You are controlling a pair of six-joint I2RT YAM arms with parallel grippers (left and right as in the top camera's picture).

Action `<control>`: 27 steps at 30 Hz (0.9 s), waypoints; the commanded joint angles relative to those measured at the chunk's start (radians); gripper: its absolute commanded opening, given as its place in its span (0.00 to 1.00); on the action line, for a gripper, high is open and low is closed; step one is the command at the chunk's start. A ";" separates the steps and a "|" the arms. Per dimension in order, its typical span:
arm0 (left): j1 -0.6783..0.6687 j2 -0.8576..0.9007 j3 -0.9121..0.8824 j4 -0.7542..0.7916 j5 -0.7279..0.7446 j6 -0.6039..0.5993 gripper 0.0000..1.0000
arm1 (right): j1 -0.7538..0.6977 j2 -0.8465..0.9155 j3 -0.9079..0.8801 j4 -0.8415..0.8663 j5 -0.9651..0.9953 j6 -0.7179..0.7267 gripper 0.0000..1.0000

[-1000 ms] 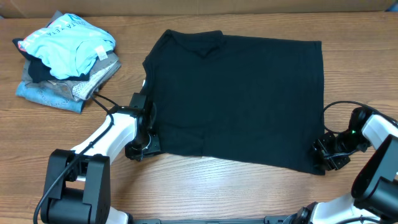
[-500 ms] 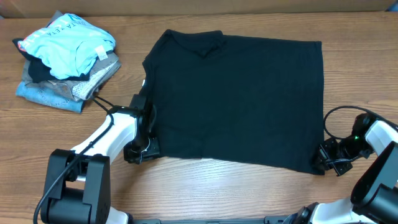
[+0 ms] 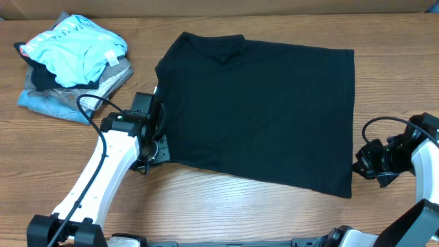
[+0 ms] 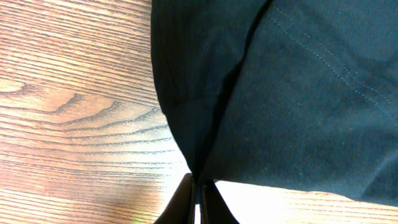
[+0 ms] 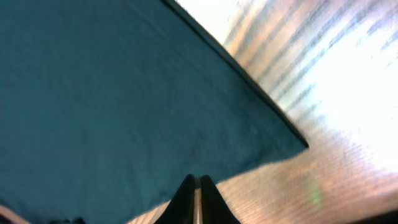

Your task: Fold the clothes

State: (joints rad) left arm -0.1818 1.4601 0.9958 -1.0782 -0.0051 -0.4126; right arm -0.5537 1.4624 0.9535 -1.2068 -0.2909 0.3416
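Note:
The black T-shirt (image 3: 257, 110) lies spread flat on the wooden table, collar toward the far left. My left gripper (image 3: 156, 147) is shut on the shirt's near-left corner; in the left wrist view the fabric (image 4: 280, 81) puckers into the closed fingertips (image 4: 198, 180). My right gripper (image 3: 359, 167) is shut at the shirt's right edge, just above the near-right corner. In the right wrist view its closed tips (image 5: 196, 179) hover above the shirt's edge (image 5: 124, 93), which looks flat there.
A pile of other garments (image 3: 72, 62), light blue on top of grey and denim blue, sits at the far left of the table. Both arms' cables loop beside the shirt. Bare wood (image 3: 240, 206) runs along the near edge.
My left gripper moved away from the near edge, drawing the shirt's left corner with it. My right gripper shifted right and slightly back. The shirt slid a little left.

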 commanded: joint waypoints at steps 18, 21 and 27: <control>0.005 -0.009 0.017 0.003 -0.027 -0.011 0.04 | 0.003 0.027 -0.368 0.344 0.021 0.142 0.15; 0.005 -0.009 0.017 0.004 -0.027 -0.011 0.04 | 0.003 0.026 -0.341 0.317 0.021 0.140 0.06; 0.005 -0.009 0.017 0.002 -0.027 -0.010 0.04 | 0.003 0.026 -0.248 0.214 0.025 0.096 0.04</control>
State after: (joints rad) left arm -0.1818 1.4601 0.9958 -1.0767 -0.0132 -0.4129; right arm -0.5556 1.4818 0.6456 -0.9714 -0.2867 0.4629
